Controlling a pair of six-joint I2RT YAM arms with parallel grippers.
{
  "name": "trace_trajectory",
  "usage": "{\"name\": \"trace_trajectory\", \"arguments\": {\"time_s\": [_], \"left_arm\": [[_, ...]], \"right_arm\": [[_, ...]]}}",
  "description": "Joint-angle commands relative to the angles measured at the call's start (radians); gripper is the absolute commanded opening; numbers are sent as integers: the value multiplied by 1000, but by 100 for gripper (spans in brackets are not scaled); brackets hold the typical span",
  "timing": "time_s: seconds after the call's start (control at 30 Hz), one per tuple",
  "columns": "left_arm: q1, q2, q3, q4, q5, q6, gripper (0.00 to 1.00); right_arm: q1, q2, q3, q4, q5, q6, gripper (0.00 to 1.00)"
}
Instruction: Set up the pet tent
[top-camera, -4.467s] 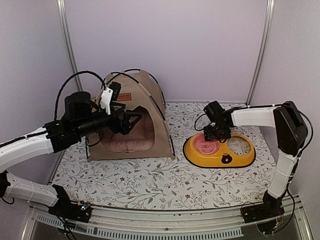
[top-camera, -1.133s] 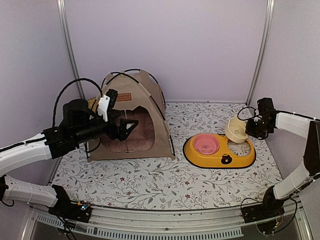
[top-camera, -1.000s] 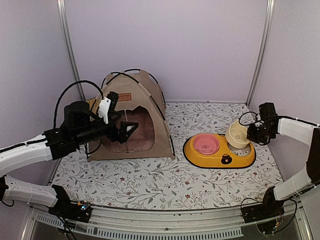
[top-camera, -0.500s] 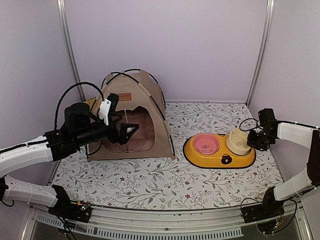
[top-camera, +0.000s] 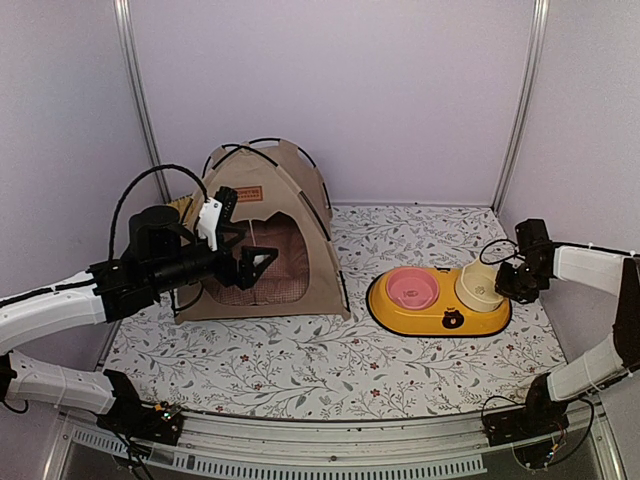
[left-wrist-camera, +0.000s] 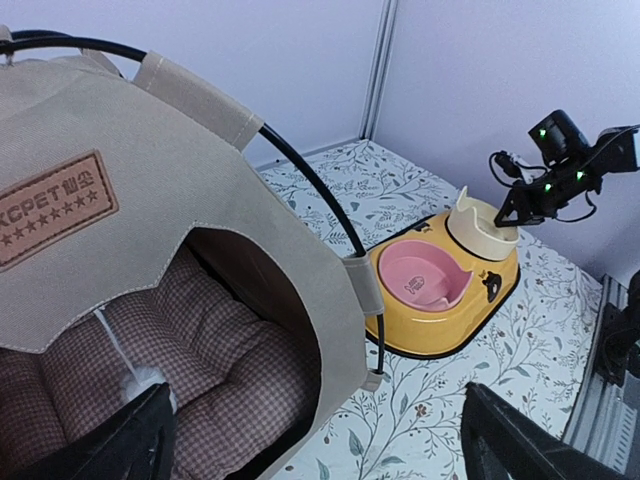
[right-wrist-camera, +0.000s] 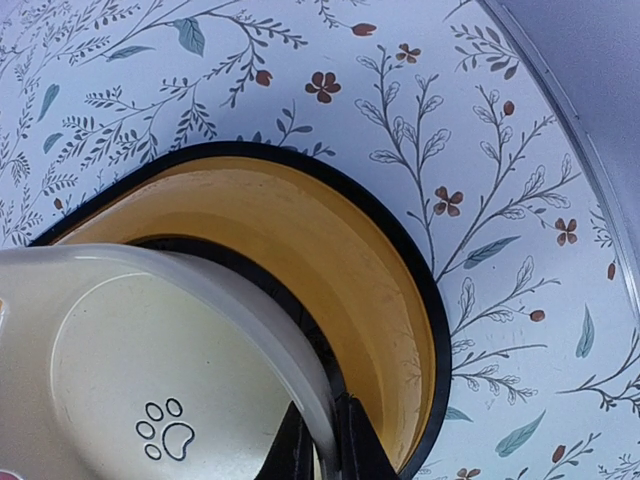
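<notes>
As left end effector (top-camera: 254, 263) gapes near the fabric tent (top-camera: 300, 200), right (top-camera: 505, 284) pinches smooth bowl (top-camera: 478, 289).

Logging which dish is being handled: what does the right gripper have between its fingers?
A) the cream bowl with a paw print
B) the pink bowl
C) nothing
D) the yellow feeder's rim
A: in the right wrist view, the right gripper pinches the rim of the cream bowl, which sits over a well of the yellow feeder. The pink bowl lies in the other well, away from the gripper.
</notes>
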Motion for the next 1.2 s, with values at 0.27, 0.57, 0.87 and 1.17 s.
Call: {"name": "trace_trajectory", "arguments": {"time_s": [0.27, 0.57, 0.87, 1.17], "left_arm": [[-15, 5, 0, 20, -2, -7, 99], [-14, 16, 7, 20, -2, -11, 99], [-15, 23, 15, 14, -3, -13, 99], [-15, 22, 15, -6, -106, -68, 99]], "right_arm": [[1, 0, -20, 50, 12, -1, 8], [13, -1, -8, 48, 14, -4, 16], [24, -1, 9, 39, 33, -6, 32], [38, -70, 48, 34, 14, -12, 69]]}}
